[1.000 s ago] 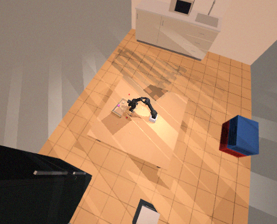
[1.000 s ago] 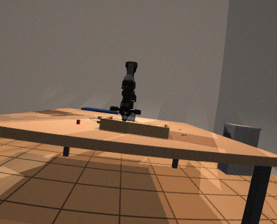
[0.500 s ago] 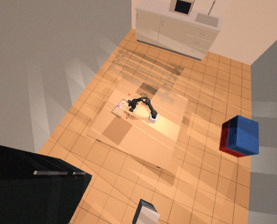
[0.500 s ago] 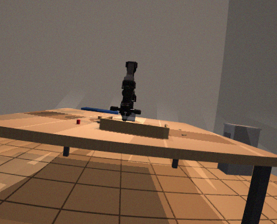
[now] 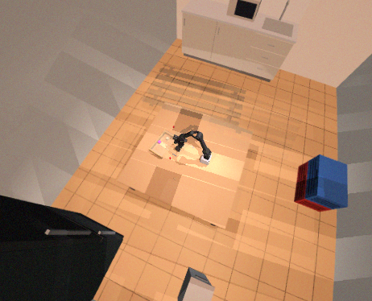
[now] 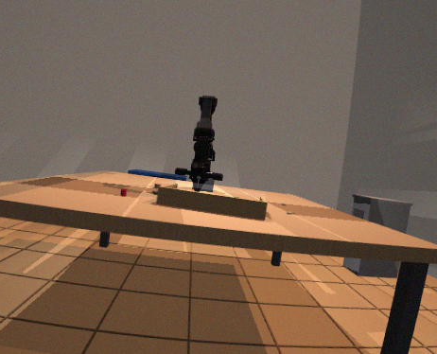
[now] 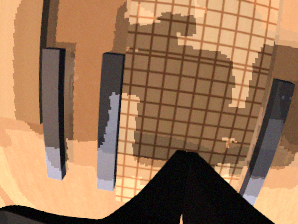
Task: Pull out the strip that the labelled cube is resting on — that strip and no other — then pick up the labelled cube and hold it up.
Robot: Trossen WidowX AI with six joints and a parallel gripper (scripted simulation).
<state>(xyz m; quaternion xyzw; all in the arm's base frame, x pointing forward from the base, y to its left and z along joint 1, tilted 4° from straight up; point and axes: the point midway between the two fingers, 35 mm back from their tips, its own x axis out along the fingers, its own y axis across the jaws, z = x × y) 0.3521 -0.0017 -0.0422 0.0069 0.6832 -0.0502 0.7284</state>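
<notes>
My gripper (image 5: 179, 142) (image 6: 198, 187) (image 7: 184, 160) is shut and empty, its fingertips together at the bottom of the wrist view, low over the table beside the tray. In the wrist view are three dark grey strips: a left strip (image 7: 54, 115), a second strip (image 7: 111, 120) beside it, and a right strip (image 7: 268, 140), tilted, right of the fingertips. No cube shows on their visible parts. A small purple block (image 5: 159, 142) and a small pale object (image 5: 167, 138) show at the tray. I cannot make out a label on any cube; strips near the gripper are too small in the top and exterior views.
A shallow tan tray (image 5: 156, 154) (image 6: 210, 203) has raised walls beside the gripper. A gridded surface (image 7: 195, 95) lies between the second and right strips. Small red pieces (image 5: 170, 158) (image 6: 123, 192) stand on the table. A long blue bar (image 6: 155, 174) lies at the table's far edge.
</notes>
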